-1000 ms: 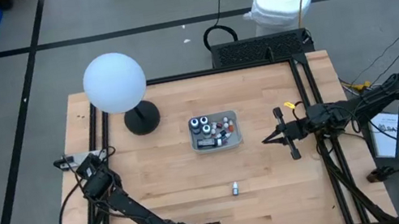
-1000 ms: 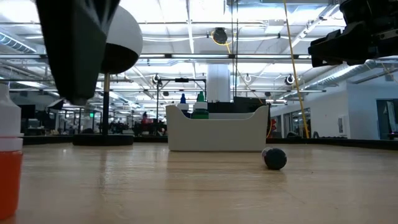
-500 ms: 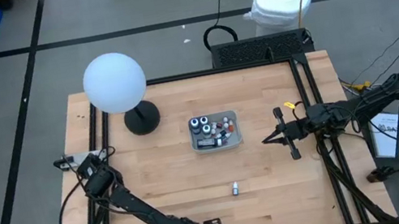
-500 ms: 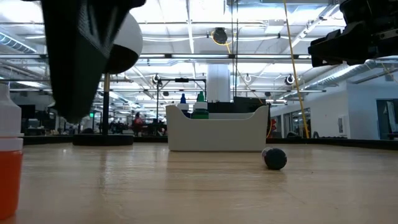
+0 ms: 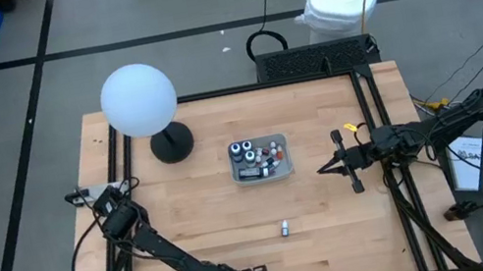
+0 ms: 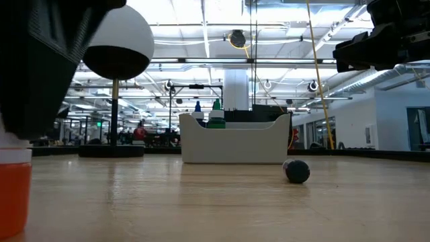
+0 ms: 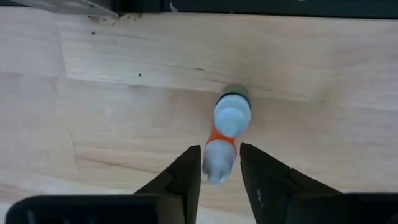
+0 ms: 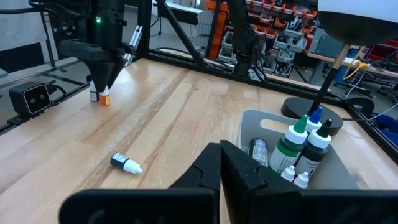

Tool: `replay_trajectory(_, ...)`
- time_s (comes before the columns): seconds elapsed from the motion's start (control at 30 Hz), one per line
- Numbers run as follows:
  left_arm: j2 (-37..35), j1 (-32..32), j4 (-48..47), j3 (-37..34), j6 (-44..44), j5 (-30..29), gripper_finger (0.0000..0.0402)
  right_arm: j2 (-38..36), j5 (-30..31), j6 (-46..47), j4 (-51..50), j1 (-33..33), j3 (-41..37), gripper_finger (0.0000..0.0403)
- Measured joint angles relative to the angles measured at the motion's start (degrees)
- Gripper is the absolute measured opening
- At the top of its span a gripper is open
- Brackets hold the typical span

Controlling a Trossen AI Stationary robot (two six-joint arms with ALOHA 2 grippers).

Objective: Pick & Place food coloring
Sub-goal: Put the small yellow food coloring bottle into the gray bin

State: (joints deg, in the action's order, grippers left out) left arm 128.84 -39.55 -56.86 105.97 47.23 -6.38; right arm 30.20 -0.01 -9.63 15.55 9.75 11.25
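Observation:
An orange food coloring bottle [image 7: 220,138] with a white cap stands upright near the table's front edge; the low view shows it too [image 6: 12,191]. Close beside it stands a second, dark-bodied bottle [image 7: 232,113]. My left gripper [image 7: 221,163] points down over the orange bottle and is shut on it. Another small bottle [image 5: 285,228] lies on its side in mid-table. The clear tray [image 5: 278,141] holds several more bottles and jars. My right gripper [image 5: 321,172] hovers shut to the right of the tray, holding nothing. My left gripper pinches the orange bottle's white cap [image 7: 211,167] between its two fingers, one on each side. The fingers come from above, pointing almost straight down. The bottle stands upright with its base on the table.
A lamp with a white globe [image 5: 137,99] and a dark round base [image 5: 171,145] stands at the far left. Black rails [image 5: 372,112] run along the table's sides. Bare wood lies between the tray and the front edge, apart from the lying bottle [image 8: 124,163].
My left gripper has tipped toward the orange bottle and, in the low view, now covers the top of its cap. The bottle has stayed upright on the table.

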Motion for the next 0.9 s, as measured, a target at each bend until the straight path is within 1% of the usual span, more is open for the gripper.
replay_trajectory(0.53, 0.0, 0.1, 0.1, 0.0, -0.3, 0.6, 0.0112, 0.0, 0.0, 0.0, 0.0, 0.0, 0.0, 0.0)
replay_trajectory(0.63, 0.0, 0.1, 0.1, 0.0, -0.9, 0.6, 0.0097, 0.0, 0.0, 0.0, 0.0, 0.0, 0.0, 0.0)
replay_trajectory(0.77, 0.0, 0.1, 0.2, 0.0, -1.4, 0.5, 0.0056, 0.0, 0.0, 0.0, 0.0, 0.0, 0.0, 0.0)
replay_trajectory(0.9, 0.0, 0.3, 0.3, 0.0, -1.5, 0.5, 0.0051, 0.0, 0.0, 0.0, 0.0, 0.0, 0.0, 0.0)
